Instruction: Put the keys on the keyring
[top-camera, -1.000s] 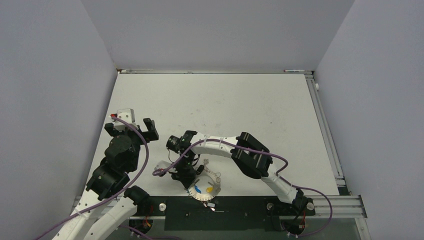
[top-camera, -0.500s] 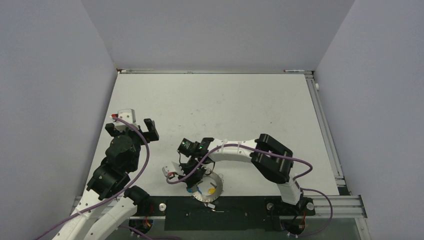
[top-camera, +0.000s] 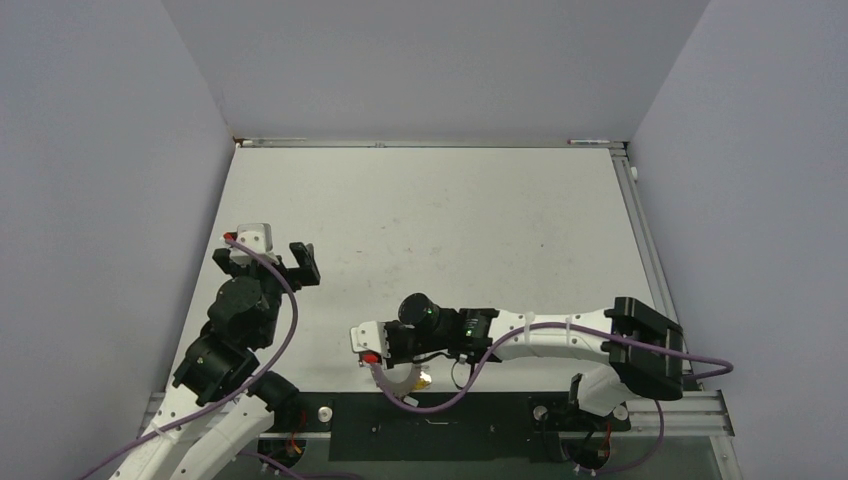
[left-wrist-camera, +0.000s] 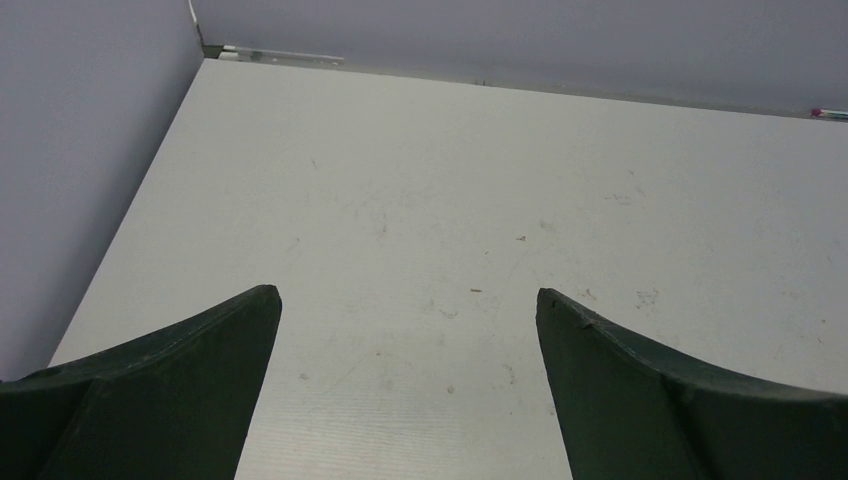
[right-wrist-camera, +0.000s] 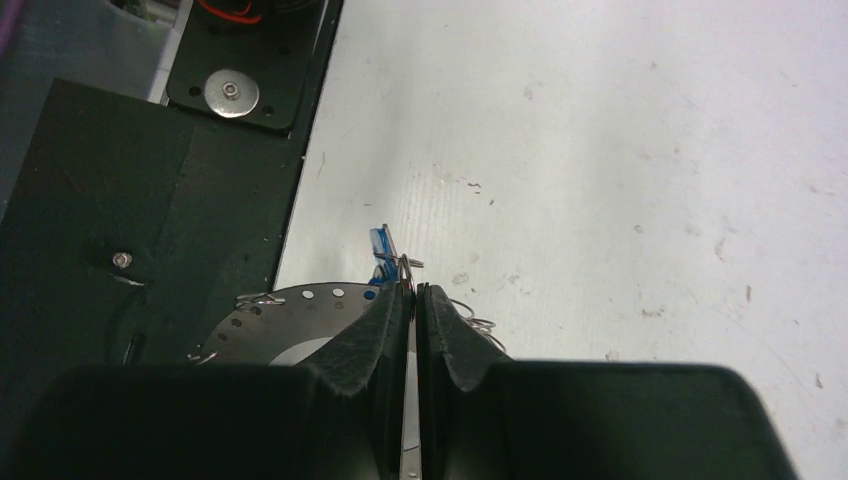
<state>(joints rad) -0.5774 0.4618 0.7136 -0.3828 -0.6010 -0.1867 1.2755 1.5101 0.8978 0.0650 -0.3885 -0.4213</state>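
Note:
My right gripper (right-wrist-camera: 411, 287) is shut on the edge of the keyring (right-wrist-camera: 290, 305), a flat silvery hoop with small holes, at the table's front edge. A blue-headed key (right-wrist-camera: 380, 245) sticks out just past the fingertips, and thin wire loops (right-wrist-camera: 470, 318) lie right of them. In the top view the right gripper (top-camera: 383, 362) covers most of the keyring (top-camera: 388, 390); a yellow-headed key (top-camera: 425, 378) shows beside it. My left gripper (top-camera: 268, 262) is open and empty above bare table at the left; the left wrist view shows only its own gripper (left-wrist-camera: 408, 295) and table.
The black base plate (right-wrist-camera: 150, 200) with a bolt (right-wrist-camera: 231, 90) lies right beside the keyring, below the table's front edge (top-camera: 480, 392). Grey walls (top-camera: 120, 150) enclose the table on the left, the back and the right.
My right arm has swung its elbow far to the right and raised its gripper. Its gripper now covers most of the keyring. The left arm has hardly moved.

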